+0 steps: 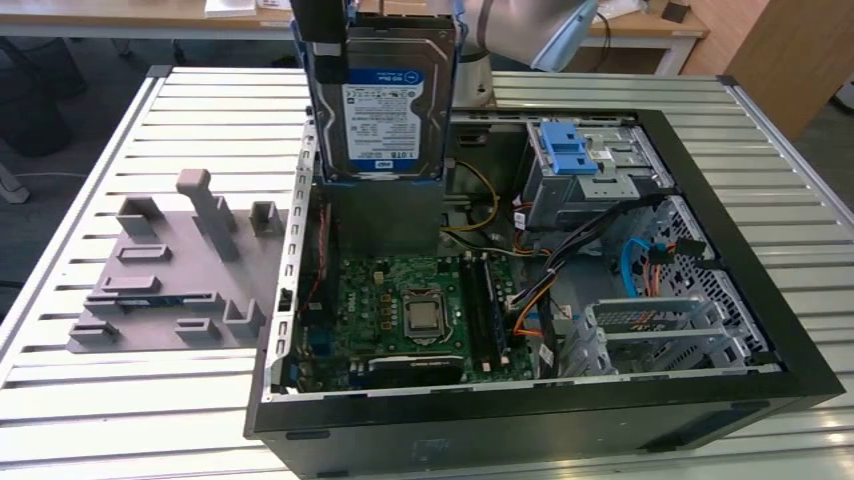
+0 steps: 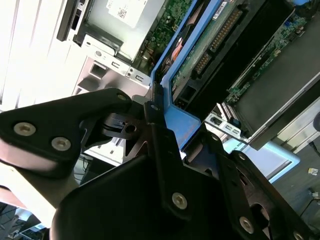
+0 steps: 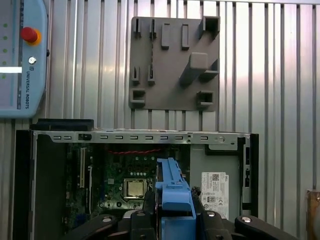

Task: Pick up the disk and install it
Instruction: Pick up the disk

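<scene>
The disk [image 1: 384, 110], a silver hard drive with a white-and-blue label in a blue plastic carrier, hangs upright above the back of the open computer case [image 1: 534, 415]. My gripper [image 1: 384, 30] is shut on its upper end, black fingers [image 1: 320, 45] on either side. In both wrist views the carrier's blue edge [image 3: 172, 192] [image 2: 175, 122] sits clamped between the black fingers [image 3: 220, 225] [image 2: 155, 135] of the gripper [image 3: 172, 217] [image 2: 170, 130]. The disk's lower end is just over the grey metal box [image 1: 387, 215] inside the case.
A grey drive cage with a blue latch [image 1: 577, 150] sits at the case's far corner on the exterior view's right. The motherboard [image 1: 414, 310] and cables [image 1: 641, 260] fill the case floor. A grey fixture plate [image 1: 174, 270] lies beside the case; a teach pendant [image 3: 22, 60] rests on the slatted table.
</scene>
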You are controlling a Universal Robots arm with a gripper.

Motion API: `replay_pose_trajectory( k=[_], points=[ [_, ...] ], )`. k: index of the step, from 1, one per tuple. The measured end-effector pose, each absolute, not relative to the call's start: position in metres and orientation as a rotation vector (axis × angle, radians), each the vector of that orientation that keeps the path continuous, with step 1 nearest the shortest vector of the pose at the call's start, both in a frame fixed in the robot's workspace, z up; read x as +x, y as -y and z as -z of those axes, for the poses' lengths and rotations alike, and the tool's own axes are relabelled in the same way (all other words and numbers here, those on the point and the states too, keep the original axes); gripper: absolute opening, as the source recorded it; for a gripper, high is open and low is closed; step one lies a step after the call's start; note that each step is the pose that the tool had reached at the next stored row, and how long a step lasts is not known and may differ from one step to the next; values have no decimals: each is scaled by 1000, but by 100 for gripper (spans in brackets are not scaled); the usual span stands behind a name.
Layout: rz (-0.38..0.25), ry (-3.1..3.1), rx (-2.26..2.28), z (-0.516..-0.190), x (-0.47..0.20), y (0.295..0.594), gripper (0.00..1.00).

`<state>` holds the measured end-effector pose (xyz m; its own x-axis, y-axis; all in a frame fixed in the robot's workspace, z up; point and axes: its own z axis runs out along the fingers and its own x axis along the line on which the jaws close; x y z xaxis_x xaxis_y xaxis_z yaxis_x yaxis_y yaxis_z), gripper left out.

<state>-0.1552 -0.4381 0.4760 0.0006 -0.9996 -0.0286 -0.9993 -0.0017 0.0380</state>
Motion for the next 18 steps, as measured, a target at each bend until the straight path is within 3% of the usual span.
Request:
replay_pose_trajectory(
  k=[18],
  points=[
    [74, 2215, 2217, -474, -125, 443, 36]
  ],
)
